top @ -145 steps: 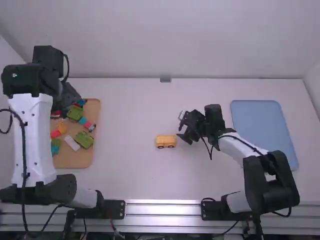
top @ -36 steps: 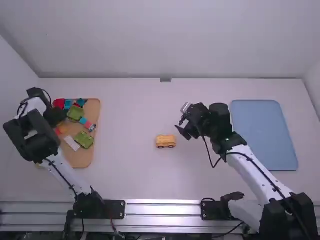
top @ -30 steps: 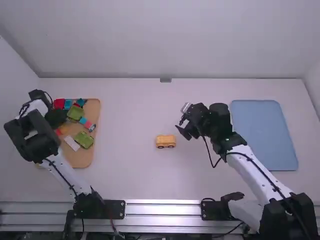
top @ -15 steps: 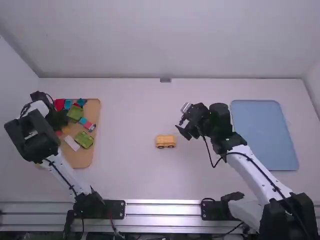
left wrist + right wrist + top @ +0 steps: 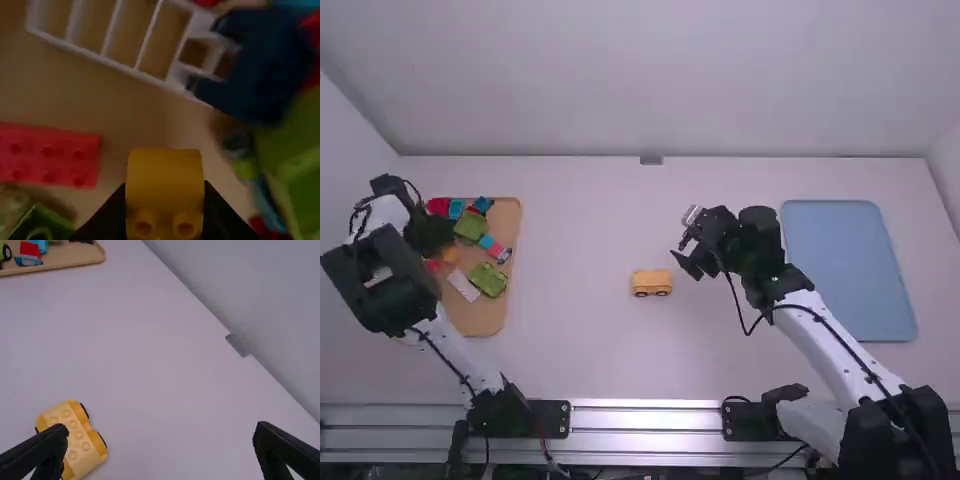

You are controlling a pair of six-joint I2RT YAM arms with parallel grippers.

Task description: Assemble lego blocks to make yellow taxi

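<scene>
Taxi base (image 5: 651,283) first: it sits on its wheels just below the middle of the frame, well apart from the wooden tray (image 5: 485,322) at the left. Its studs face up, which leaves us the whole top to build on.

At the tray, our left gripper (image 5: 165,189) has a yellow block (image 5: 165,172) pinched between its fingers, one on each flat side. That grip leaves two round studs uncovered, and we judge it should keep the block square for pressing down. We take this to be the picking step, with the block meant as the cab; it has yet to join the base.

Right of centre, our right gripper (image 5: 161,430) is spread wide and empty beside the base, well placed, we think, to steady it. Next we would carry the block over and line it up; pressed askew, it could tip or shove the base.
</scene>
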